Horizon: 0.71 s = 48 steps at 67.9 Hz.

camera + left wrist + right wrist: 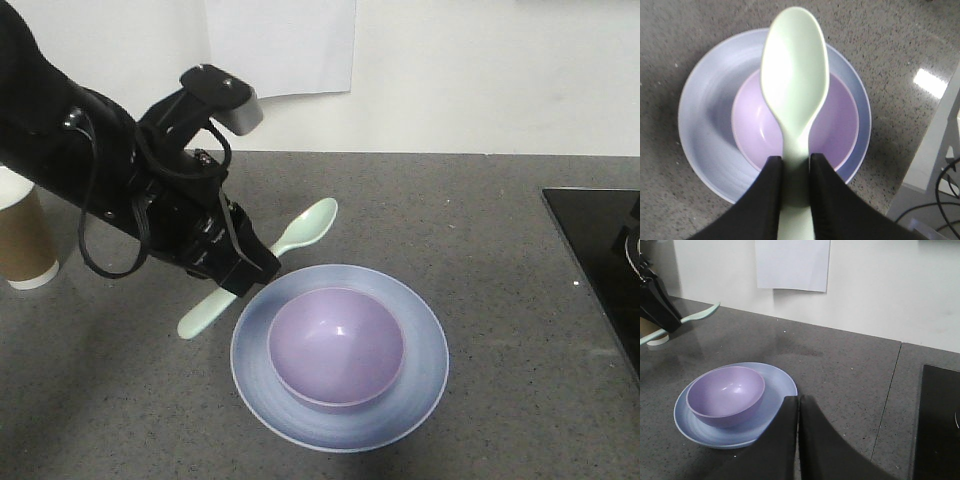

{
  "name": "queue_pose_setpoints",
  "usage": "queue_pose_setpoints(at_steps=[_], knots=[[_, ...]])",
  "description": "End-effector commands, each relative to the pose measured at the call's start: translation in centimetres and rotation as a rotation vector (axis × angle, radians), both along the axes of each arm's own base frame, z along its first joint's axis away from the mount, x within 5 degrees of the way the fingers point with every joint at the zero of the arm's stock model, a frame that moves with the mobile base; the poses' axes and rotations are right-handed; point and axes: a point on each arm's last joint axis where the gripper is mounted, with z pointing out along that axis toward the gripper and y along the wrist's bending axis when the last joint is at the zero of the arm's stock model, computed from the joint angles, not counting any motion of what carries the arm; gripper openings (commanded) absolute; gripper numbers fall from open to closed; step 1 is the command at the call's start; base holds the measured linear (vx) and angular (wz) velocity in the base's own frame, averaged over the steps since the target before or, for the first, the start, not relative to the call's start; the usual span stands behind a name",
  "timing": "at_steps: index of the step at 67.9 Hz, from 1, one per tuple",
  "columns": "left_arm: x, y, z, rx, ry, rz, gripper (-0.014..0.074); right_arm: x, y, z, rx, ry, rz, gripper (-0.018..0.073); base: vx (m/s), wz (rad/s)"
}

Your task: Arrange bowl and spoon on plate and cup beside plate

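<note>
The lavender bowl (337,346) sits in the pale blue plate (425,385) at the centre front of the counter. My left gripper (245,268) is shut on the handle of the mint-green spoon (305,229), holding it in the air just left of the plate's rim. In the left wrist view the spoon (794,85) hangs over the bowl (840,130) and plate (705,125), clamped by the gripper (795,167). The brown paper cup (25,245) stands at the far left. My right gripper (798,407) is shut on nothing, well away from the plate (780,385) and bowl (726,395).
A black panel (600,250) lies flush at the right edge of the grey counter. A white wall with a taped paper sheet (282,45) rises behind. The left arm's cables (100,230) hang over the counter's left part.
</note>
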Motion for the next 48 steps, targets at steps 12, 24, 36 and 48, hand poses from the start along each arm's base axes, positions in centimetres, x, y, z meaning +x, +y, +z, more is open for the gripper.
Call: queue_pose_setpoints(at_steps=[12, 24, 36, 48], knots=[[1.3, -1.6, -1.6, -0.035, 0.106, 0.017, -0.0008, 0.4, 0.1, 0.9, 0.006, -0.037, -0.007, -0.0006, 0.0, 0.0], [2.6, -2.4, -3.6, -0.032, 0.162, 0.025, -0.0008, 0.3, 0.1, 0.5, -0.013, 0.002, -0.011, -0.0006, 0.0, 0.0], [2.9, -3.8, -5.3, -0.021, 0.21, 0.004, -0.0008, 0.3, 0.0, 0.4, -0.028, 0.016, -0.02, -0.0006, 0.0, 0.0], [2.4, -4.8, -5.7, -0.013, 0.216, -0.025, -0.0008, 0.4, -0.2, 0.4, -0.046, 0.009, -0.036, -0.0006, 0.0, 0.0]])
